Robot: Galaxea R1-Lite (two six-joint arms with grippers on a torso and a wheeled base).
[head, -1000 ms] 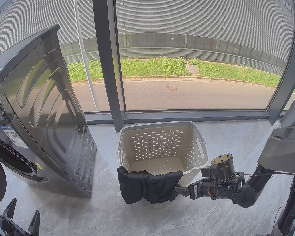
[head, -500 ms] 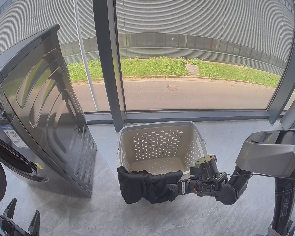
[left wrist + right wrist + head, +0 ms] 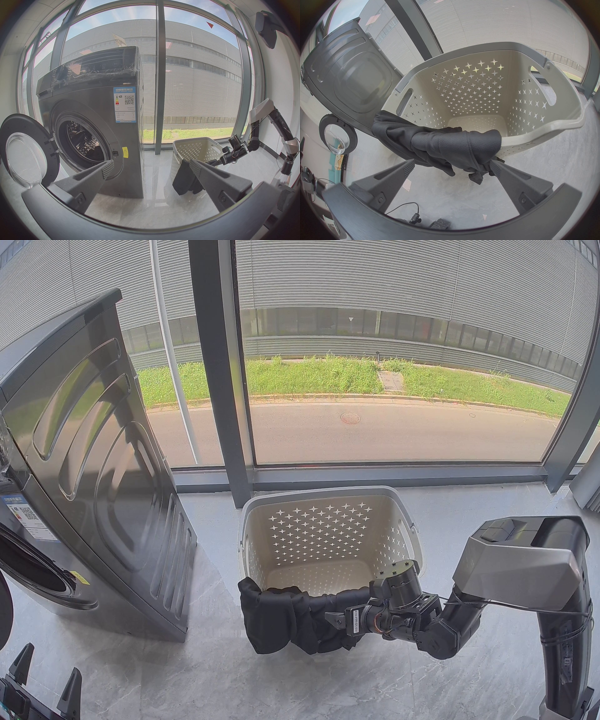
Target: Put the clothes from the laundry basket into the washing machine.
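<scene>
1. The laundry basket [image 3: 325, 492] stands on the pale marble floor [image 3: 187, 677] a little below the middle of the head view, in front of the window [image 3: 387, 365] at 12 o'clock. Its inside is bare down to the perforated bottom.
2. A black garment [image 3: 287, 618] hangs over the basket's near rim, covering it from about 8 o'clock to 6 o'clock. Most of the cloth droops down the outside wall toward the floor.
3. The right gripper [image 3: 334, 621] comes in tilted steeply downward from 3 o'clock, at the basket's 5 o'clock corner, with its tip at the right end of the garment.
4. In the right wrist view the right gripper [image 3: 451, 165] has its claw spread wide. The bunched end of the cloth [image 3: 440, 147] lies just ahead of and between the two fingers [image 3: 500, 173]. Nothing is clamped, and whether a finger presses on the cloth cannot be told.
5. The left gripper [image 3: 49, 665] sits low at 7 o'clock in the head view, well apart from the basket. Its claw is also spread wide and holds nothing, as the left wrist view [image 3: 150, 164] shows.
6. The washing machine [image 3: 94, 459] stands at 9 o'clock, just beside the basket. Its round door [image 3: 26, 150] is swung open and the drum [image 3: 82, 142] is exposed.
</scene>
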